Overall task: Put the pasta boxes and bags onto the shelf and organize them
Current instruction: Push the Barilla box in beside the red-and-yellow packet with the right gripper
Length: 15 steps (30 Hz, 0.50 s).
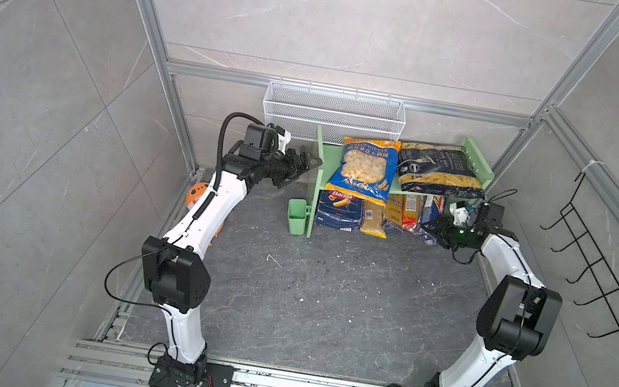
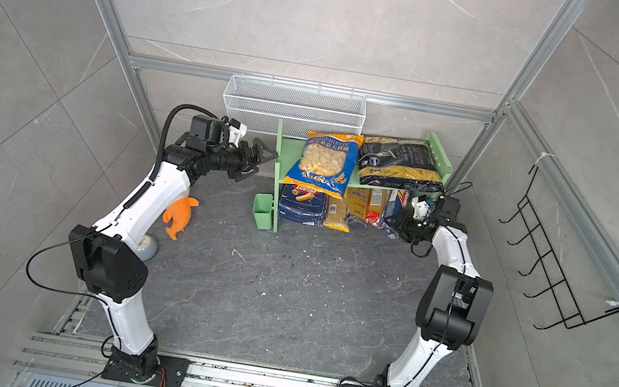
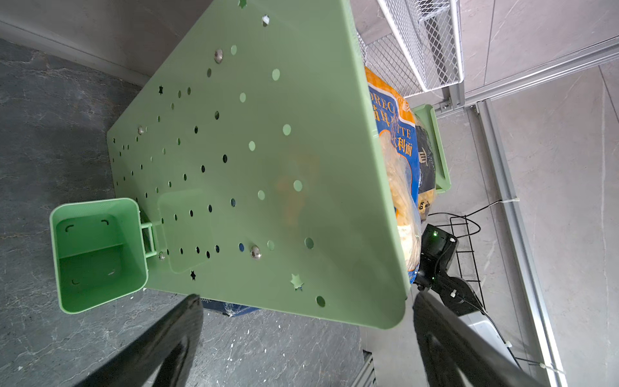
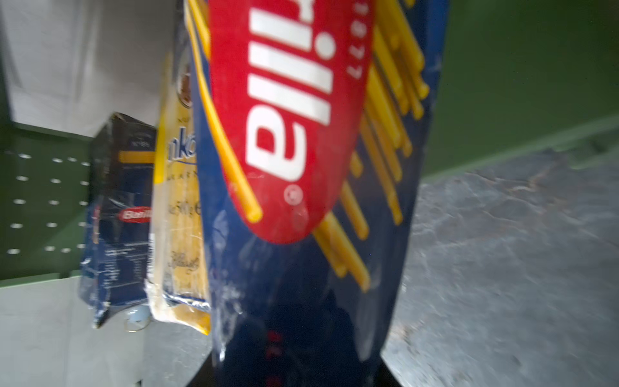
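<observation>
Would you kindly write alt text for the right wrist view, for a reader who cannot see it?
A dark blue Barilla spaghetti pack fills the frame, its near end gripped by the right gripper. Beside it, a yellow pack and a Barilla box sit inside the green shelf; the picture is blurred.

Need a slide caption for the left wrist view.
Open left tool faces the shelf side panel, green cup clipped on, orecchiette bag beyond.

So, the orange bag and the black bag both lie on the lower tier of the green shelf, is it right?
Not the lower tier: the orange bag and the black bag both lie on the upper tier of the shelf, as both top views show.
</observation>
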### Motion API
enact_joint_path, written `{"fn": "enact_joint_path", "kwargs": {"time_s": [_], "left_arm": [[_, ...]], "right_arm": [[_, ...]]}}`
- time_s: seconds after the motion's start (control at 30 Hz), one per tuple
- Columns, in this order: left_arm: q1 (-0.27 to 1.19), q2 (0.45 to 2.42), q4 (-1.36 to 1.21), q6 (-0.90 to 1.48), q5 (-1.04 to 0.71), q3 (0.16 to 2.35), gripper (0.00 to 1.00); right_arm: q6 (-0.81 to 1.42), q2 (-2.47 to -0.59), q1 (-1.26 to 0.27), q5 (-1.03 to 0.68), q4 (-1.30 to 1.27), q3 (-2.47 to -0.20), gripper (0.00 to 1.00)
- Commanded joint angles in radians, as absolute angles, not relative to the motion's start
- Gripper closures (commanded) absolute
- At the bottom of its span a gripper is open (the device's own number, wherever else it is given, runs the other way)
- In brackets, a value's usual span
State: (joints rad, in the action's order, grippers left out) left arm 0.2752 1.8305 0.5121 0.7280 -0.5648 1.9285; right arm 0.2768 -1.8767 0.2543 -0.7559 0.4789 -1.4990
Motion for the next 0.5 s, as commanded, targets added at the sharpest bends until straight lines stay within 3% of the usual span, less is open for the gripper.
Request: {"fn": "enact_joint_path", "kwargs": {"time_s": [0.0,0.47], "left_arm": [[0.277,1.808,0.537,0.683,-0.561,1.984,0.0],[0.277,1.789,0.535,0.671,-0.572,1.958,0.0]], "right_arm": [[0.384,-1.844,0.245,-0.948,0.182,-1.487,0.7],[0.408,-1.852,0.244,-0.966,0.213,-1.503,0.68]]}}
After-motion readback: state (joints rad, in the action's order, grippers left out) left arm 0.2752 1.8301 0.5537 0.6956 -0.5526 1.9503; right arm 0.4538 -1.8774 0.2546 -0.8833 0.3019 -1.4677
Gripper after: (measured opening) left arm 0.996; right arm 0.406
